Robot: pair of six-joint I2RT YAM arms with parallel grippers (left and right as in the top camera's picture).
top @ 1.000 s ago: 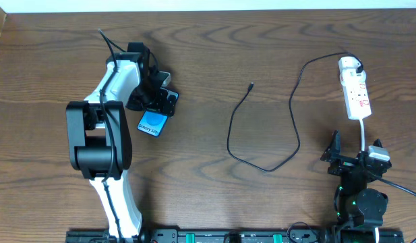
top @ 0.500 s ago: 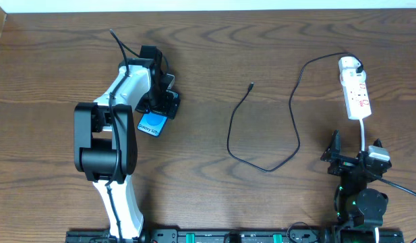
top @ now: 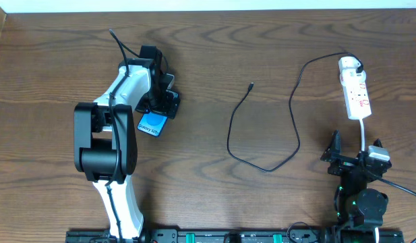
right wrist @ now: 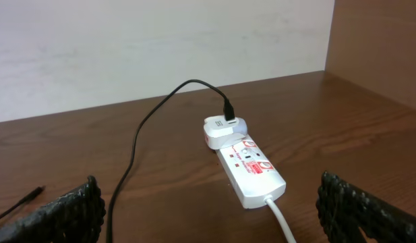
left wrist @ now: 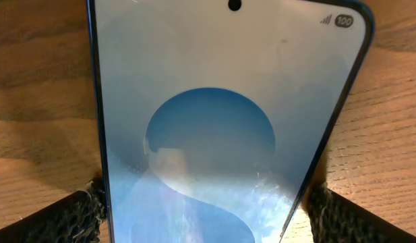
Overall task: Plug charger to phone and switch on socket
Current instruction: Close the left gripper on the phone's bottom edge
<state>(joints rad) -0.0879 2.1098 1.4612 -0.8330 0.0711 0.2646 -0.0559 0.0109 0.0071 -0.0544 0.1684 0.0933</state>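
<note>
The setting is presenting as a robotics laboratory bench. Two robot arms, the left arm (top: pixel 103 142) and the right arm (top: pixel 359 202), are standing on a black mounting rail (top: pixel 214 236) along the near edge of a wood-grain tabletop (top: pixel 208 196). Green indicator lights (top: pixel 356 201) are glowing at the right arm's base. A plain white wall (right wrist: pixel 160 40) is backing the far edge, and a wooden side panel (right wrist: pixel 376 47) is closing the right edge.

The phone (left wrist: pixel 228 135) carried a small "100" in a dark oval at the top right corner of its screen, beside a signal-bars sign. From overhead, white lettering on its lit screen seemed to begin "Galaxy S25". The red marks on the power strip (right wrist: pixel 251 169) were illegible.
</note>
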